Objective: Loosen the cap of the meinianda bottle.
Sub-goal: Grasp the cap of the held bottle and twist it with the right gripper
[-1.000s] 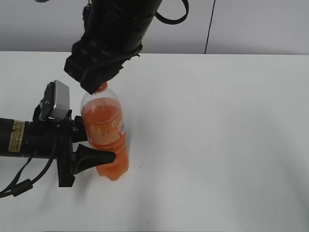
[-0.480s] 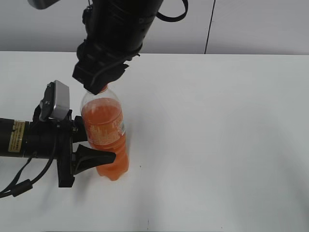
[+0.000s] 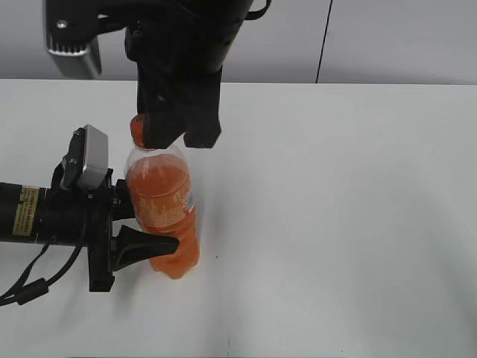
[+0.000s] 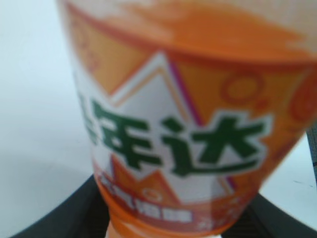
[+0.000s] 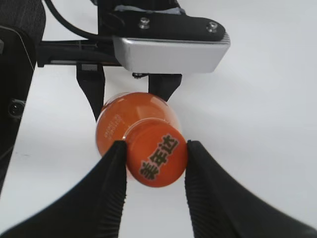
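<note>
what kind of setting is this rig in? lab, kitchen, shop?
Most likely a lab or test bench: a bare white table against a plain grey wall, with only one meinianda bottle standing on it, held between two robot arms. No household or shop fittings are visible.

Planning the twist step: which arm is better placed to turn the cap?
Right. The right gripper has its fingers on both sides of the cap, while the left gripper holds the meinianda bottle by its body.
</note>
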You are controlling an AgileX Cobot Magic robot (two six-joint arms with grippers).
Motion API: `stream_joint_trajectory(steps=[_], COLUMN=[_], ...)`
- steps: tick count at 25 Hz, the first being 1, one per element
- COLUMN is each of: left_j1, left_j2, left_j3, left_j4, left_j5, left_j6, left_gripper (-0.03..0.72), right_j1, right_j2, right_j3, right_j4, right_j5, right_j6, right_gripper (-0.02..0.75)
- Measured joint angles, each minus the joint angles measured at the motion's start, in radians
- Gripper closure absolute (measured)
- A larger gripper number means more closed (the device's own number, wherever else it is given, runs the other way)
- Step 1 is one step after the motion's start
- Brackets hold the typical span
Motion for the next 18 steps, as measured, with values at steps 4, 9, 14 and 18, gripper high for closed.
stream_joint_trajectory(steps=[4,9,14,18], left_j1=[-0.001,-0.001,-0.001,-0.001], left_j2=[0.0,0.0,0.0,0.0], left_j3=[0.0,0.0,0.0,0.0], left_j4=[0.0,-0.001,-0.008,-0.008], left_j5=[0.0,0.001,0.004,0.004], left_j6=[0.001,-0.001,-0.013,-0.016], left_gripper=[0.305,0.305,0.305,0.305], right_j1=[0.0,0.0,0.0,0.0], right_j2=[0.0,0.0,0.0,0.0], right_j3=[0.0,0.0,0.0,0.0], right_j4=[0.0,-0.002,-0.005,0.004], right_j5=[-0.008,-0.02,-0.041,-0.063], right_j6=[-0.146,-0.206,-0.211,-0.197], right_gripper=[0.466,0.465,0.439,0.301])
